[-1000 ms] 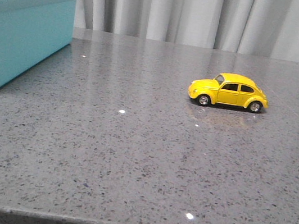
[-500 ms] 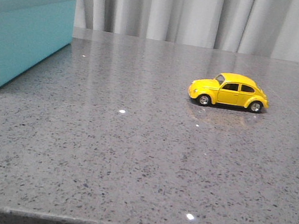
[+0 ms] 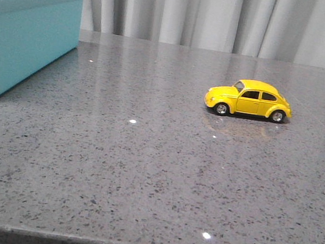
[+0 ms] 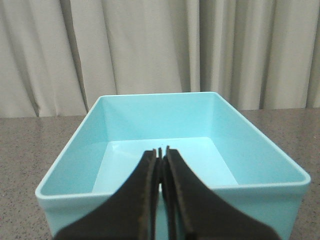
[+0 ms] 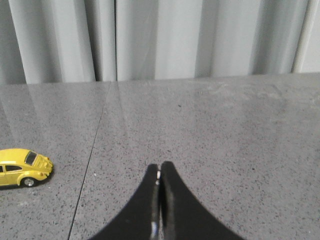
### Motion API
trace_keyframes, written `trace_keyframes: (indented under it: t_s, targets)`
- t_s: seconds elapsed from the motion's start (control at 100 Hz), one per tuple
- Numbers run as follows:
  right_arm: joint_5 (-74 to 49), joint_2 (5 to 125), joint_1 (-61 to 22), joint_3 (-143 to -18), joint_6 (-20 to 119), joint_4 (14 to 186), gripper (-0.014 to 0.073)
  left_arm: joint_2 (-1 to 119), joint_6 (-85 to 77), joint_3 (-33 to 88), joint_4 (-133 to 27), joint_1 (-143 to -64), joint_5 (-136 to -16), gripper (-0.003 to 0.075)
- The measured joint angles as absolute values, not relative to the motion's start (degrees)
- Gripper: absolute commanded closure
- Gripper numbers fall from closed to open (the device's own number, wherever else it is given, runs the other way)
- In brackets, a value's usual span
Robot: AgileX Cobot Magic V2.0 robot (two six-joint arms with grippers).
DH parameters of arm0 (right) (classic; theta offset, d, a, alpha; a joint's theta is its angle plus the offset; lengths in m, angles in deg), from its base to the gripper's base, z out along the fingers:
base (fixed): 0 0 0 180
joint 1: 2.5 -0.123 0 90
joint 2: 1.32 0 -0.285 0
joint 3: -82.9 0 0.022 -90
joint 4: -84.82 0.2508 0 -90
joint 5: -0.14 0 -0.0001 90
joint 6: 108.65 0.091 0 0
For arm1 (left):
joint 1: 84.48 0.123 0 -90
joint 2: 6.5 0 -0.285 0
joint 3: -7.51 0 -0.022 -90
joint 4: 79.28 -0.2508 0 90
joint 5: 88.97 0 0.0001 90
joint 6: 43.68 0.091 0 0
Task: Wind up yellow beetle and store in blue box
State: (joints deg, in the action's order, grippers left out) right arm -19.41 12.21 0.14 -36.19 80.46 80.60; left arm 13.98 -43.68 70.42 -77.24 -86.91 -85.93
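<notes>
The yellow beetle (image 3: 249,99) stands on its wheels on the grey table, right of centre, nose pointing left. It also shows in the right wrist view (image 5: 22,172), off to one side of my right gripper (image 5: 159,167), which is shut, empty and above bare table. The blue box (image 3: 21,35) stands open at the far left. In the left wrist view my left gripper (image 4: 161,151) is shut and empty, just in front of the near wall of the box (image 4: 250,200); the box inside looks empty. Neither gripper shows in the front view.
The grey speckled table (image 3: 143,168) has its front edge at the bottom of the front view. A pale curtain (image 3: 229,15) hangs behind the table's far edge. A thin seam (image 5: 92,150) runs across the tabletop near the beetle.
</notes>
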Motion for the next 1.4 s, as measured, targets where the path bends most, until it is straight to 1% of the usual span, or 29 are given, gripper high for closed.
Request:
trace_keyframes:
  t_s: [0.2,0.35,0.53,0.89,1.11,1.31,1.36,1.4]
  targets:
    - [-21.9,18.2,0.1,-41.4,80.5,80.6,0.0652,21.5,-43.7,65.0,-77.0,-86.9,-85.8,0.0739]
    - [-25.4,24.9,0.1,-46.1,80.5,80.6,0.0652,25.5,-43.7,62.5,-75.1,-86.9,-85.8,0.0739]
    - [-27.5,31.2,0.1,-49.6,80.5,81.0,0.0652,26.7,-43.7,62.1,-74.9,-86.9,-86.1,0.0739]
    - [-28.7,33.5,0.0,-51.1,80.5,82.4,0.0652,26.7,-43.7,62.1,-74.8,-86.9,-88.6,0.0739]
    - [-31.8,40.1,-4.7,-57.1,80.5,82.7,0.0652,26.7,-43.7,62.1,-74.8,-86.9,-89.0,0.0739]
    - [-36.1,49.8,-8.2,-64.8,80.5,82.8,0.0648,26.7,-43.7,62.1,-74.8,-86.9,-89.0,0.0739]
    - [-37.6,52.5,-8.8,-66.8,80.5,82.8,0.0632,26.7,-43.7,62.1,-74.8,-86.9,-89.0,0.0739]
    - [-39.0,54.7,-9.3,-68.5,80.5,82.8,0.0598,26.7,-43.7,62.1,-74.8,-86.9,-89.0,0.0739]
